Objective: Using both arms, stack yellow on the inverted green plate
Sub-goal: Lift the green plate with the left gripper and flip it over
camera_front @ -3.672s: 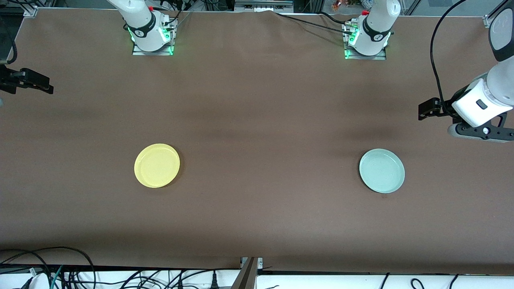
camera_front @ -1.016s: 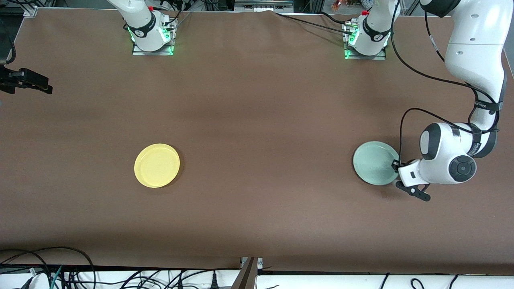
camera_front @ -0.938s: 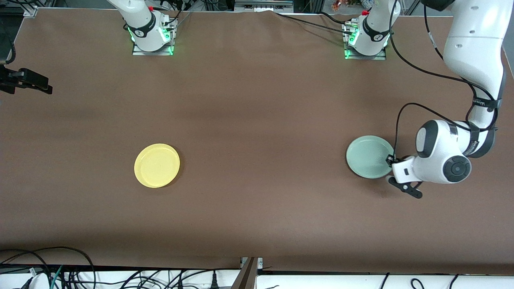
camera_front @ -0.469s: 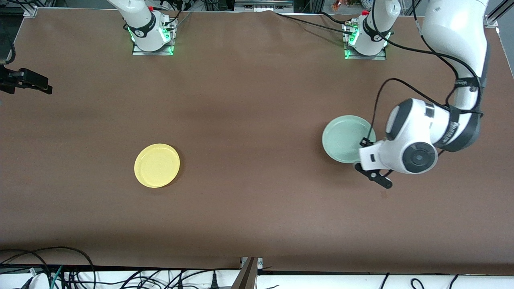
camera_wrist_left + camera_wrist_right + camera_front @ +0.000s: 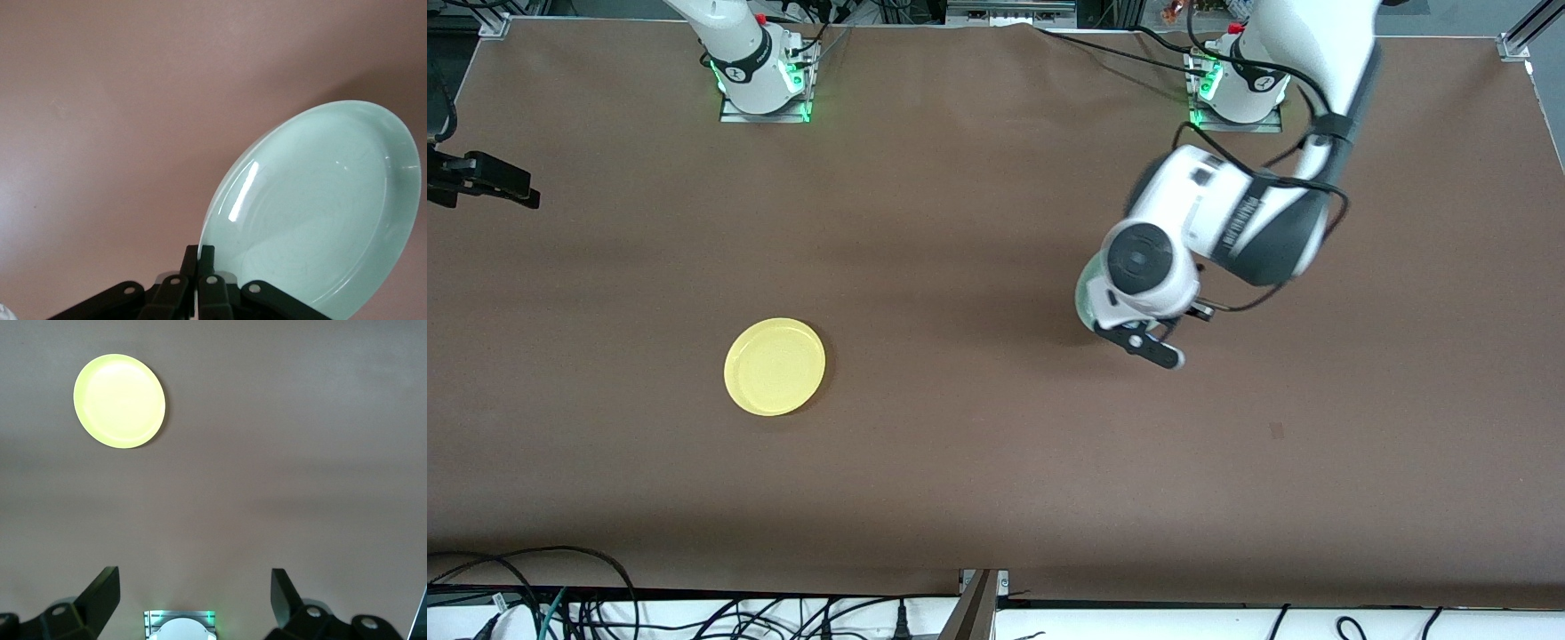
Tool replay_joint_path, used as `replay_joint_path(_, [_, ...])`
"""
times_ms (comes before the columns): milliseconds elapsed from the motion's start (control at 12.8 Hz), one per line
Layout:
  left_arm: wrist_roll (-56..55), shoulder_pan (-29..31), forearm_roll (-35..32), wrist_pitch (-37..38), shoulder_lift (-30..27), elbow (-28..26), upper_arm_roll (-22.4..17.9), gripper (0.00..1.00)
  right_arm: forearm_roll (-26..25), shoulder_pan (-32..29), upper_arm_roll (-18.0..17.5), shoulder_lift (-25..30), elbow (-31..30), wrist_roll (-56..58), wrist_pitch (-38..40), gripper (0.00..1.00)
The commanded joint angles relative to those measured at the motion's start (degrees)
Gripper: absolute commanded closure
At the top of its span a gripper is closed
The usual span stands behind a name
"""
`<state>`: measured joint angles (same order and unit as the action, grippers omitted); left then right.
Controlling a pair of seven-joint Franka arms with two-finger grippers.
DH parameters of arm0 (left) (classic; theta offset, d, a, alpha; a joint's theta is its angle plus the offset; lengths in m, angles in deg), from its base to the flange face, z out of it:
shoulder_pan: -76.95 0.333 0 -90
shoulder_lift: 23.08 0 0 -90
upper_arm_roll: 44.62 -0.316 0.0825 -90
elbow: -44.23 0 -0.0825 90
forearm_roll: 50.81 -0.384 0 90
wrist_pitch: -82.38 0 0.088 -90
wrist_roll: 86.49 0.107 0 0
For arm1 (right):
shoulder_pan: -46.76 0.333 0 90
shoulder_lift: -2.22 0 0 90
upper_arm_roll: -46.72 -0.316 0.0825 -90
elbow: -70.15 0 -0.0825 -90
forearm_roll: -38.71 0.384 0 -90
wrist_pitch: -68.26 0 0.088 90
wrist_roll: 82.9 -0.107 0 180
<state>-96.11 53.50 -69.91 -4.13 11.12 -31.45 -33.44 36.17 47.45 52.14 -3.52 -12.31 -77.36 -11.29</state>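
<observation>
1. Brown cloth-covered table (image 5: pixel 960 462), cables along the edge nearest the front camera, robot bases at the other edge.
2. Left gripper (image 5: pixel 199 261) up in the air over the table's middle, toward the left arm's end, clamped on the rim of the green plate (image 5: pixel 313 207); plate carried tilted, its hollow face toward the wrist camera, mostly hidden under the wrist in the front view (image 5: pixel 1087 298).
3. Not yet inverted, judging by that visible hollow face.
4. Risk: thin pinch at one rim point only, the whole plate hanging out from the fingertips; likely to swing or slip out during the flip if turned fast.
5. Risk: released too high or tilted, likely to roll or land hollow side up.
6. Right gripper (image 5: pixel 193 587) waiting high over the right arm's end of the table, fingers spread wide, nothing held.
7. Yellow (image 5: pixel 775 366) flat on the table, well apart from both grippers; seen ahead of the right gripper (image 5: pixel 119 401).
8. Risk: low rim, hard to get a finger under; likely to skid instead of lifting.
</observation>
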Motion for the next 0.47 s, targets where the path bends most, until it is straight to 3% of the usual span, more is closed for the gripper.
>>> replay_joint_path(0, [-5.56, -4.48, -8.53, 1.52, 1.40, 3.16, -1.16, 1.00, 0.78, -0.78, -0.23, -0.49, 1.17, -0.53, 0.44, 0.00])
replay_joint_path(391, [-16.37, -13.89, -29.81, 1.43, 5.26, 3.17, -1.25, 1.00, 0.86, -0.87, -0.23, -0.49, 1.17, -0.44, 0.44, 0.00])
